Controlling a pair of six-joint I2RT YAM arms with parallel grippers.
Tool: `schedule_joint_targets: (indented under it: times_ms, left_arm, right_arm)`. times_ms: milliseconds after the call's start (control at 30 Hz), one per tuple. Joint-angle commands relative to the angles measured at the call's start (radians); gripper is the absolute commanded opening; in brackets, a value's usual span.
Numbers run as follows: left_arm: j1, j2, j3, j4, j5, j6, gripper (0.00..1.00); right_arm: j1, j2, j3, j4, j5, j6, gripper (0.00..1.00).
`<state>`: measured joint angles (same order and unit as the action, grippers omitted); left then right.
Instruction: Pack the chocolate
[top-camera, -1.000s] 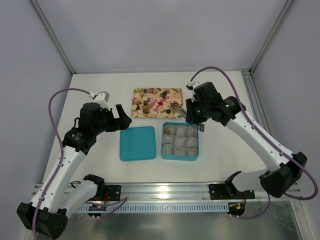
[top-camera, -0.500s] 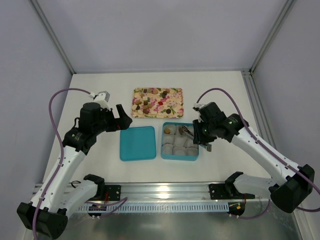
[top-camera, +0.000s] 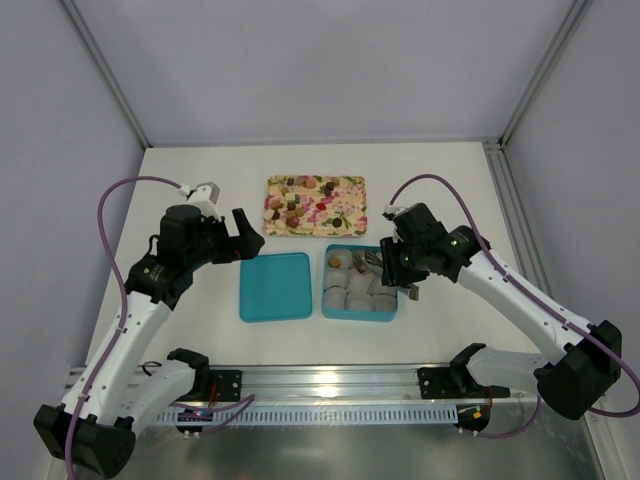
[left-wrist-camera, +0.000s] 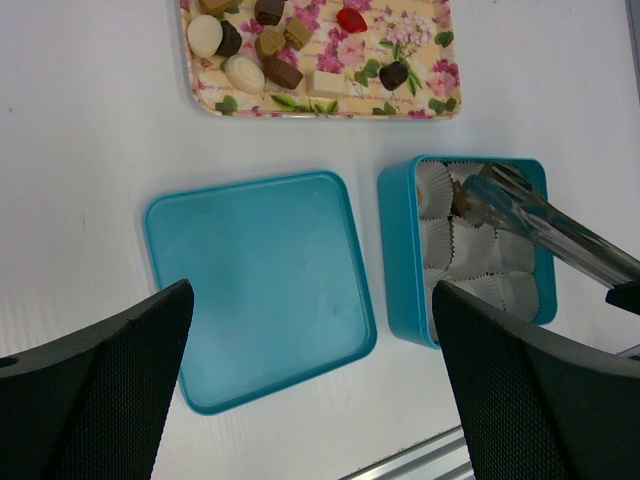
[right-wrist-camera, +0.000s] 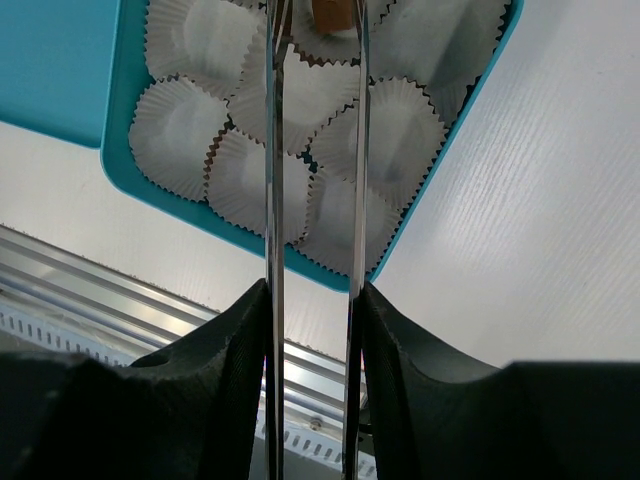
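Several chocolate pieces (left-wrist-camera: 270, 42) lie on the flowered tray (top-camera: 350, 190). The teal box (top-camera: 327, 300) holds white crinkled cups (right-wrist-camera: 180, 125). My right gripper (right-wrist-camera: 312, 300) is shut on metal tongs (right-wrist-camera: 273, 180), whose blades reach into the box's back row. A brown chocolate (right-wrist-camera: 330, 12) sits in a cup between the blade tips; the tips themselves are cut off by the frame edge. From above, a light brown piece (top-camera: 339, 262) rests in the back left cup, with the tongs (top-camera: 368, 262) beside it. My left gripper (left-wrist-camera: 312, 300) hangs open above the teal lid (left-wrist-camera: 260, 285), holding nothing.
The lid (top-camera: 275, 287) lies flat to the left of the box, close to it. The tray (left-wrist-camera: 320, 108) stands just behind both. An aluminium rail (top-camera: 330, 385) runs along the table's near edge.
My right arm has carried the tongs from over the tray back to the box and into its back row. The left arm has not moved.
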<state>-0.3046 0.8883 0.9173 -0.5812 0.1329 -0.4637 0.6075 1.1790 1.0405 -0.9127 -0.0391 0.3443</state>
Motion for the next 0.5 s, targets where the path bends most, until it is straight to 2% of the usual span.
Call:
schedule_joint_targets:
  times_ms: [0,233,467]
  left_arm:
    - [0.004,-0.002,0.002,0.021,0.013,0.002,1.00]
    - [0.004,-0.003,0.000,0.023,0.013,0.002,1.00]
    - [0.002,-0.003,0.002,0.023,0.016,0.003,1.00]
  right_arm:
    - [0.000,-0.010,0.010,0.025,0.016,0.005,0.42]
    - [0.000,-0.022,0.055,-0.021,0.015,-0.007,0.43]
    - [0.001,-0.015,0.219,-0.043,-0.034,-0.028,0.41]
